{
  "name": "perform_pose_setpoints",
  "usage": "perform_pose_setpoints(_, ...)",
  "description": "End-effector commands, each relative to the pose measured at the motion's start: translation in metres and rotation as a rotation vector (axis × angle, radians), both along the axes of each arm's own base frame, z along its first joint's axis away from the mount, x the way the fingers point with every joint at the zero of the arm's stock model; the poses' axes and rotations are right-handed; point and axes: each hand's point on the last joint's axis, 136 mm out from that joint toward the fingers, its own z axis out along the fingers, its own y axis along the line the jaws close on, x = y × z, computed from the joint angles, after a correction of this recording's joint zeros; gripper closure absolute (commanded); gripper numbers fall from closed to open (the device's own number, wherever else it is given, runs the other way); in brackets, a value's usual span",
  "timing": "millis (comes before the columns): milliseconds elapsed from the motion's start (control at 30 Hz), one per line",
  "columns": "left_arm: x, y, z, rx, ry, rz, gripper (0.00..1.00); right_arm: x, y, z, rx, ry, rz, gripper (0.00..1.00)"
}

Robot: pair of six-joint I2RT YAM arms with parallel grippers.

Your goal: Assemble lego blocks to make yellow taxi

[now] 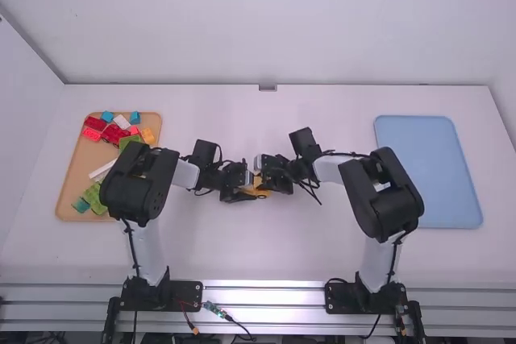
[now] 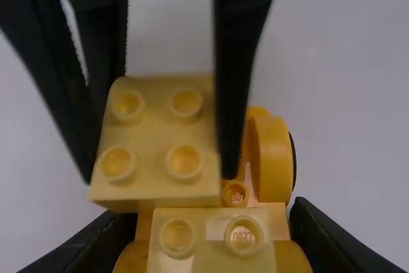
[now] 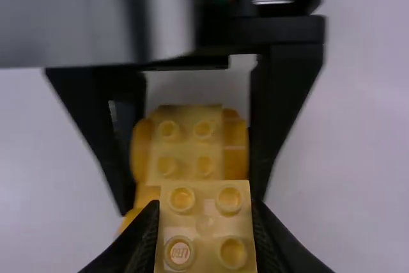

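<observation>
My left gripper [image 1: 242, 184] and my right gripper [image 1: 276, 175] meet mid-table, with yellow pieces [image 1: 260, 189] between them. In the left wrist view, my left gripper [image 2: 214, 234] is closed on a yellow wheeled car base [image 2: 252, 190]; a studded yellow block [image 2: 156, 142] lies between the right gripper's black fingers, above one end of the base. My right gripper [image 3: 206, 231] is shut on that block [image 3: 206, 222], which overlaps the view of the car base [image 3: 185, 148]. Whether block and base touch, I cannot tell.
At the left stands an orange-brown tray [image 1: 72, 175] with red, green, blue, white and yellow blocks, partly behind the left arm. A blue tray [image 1: 427, 171] lies at the right, beside the right arm's elbow.
</observation>
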Motion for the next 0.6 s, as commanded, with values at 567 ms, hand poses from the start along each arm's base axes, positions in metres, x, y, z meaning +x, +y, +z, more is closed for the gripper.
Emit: perform_pose_setpoints(567, 0.004, 0.003, -0.008, 0.028, 0.034, 0.041, 0.58, -0.010, 0.003, 0.016, 0.073, -0.069, 0.011, 1.00)
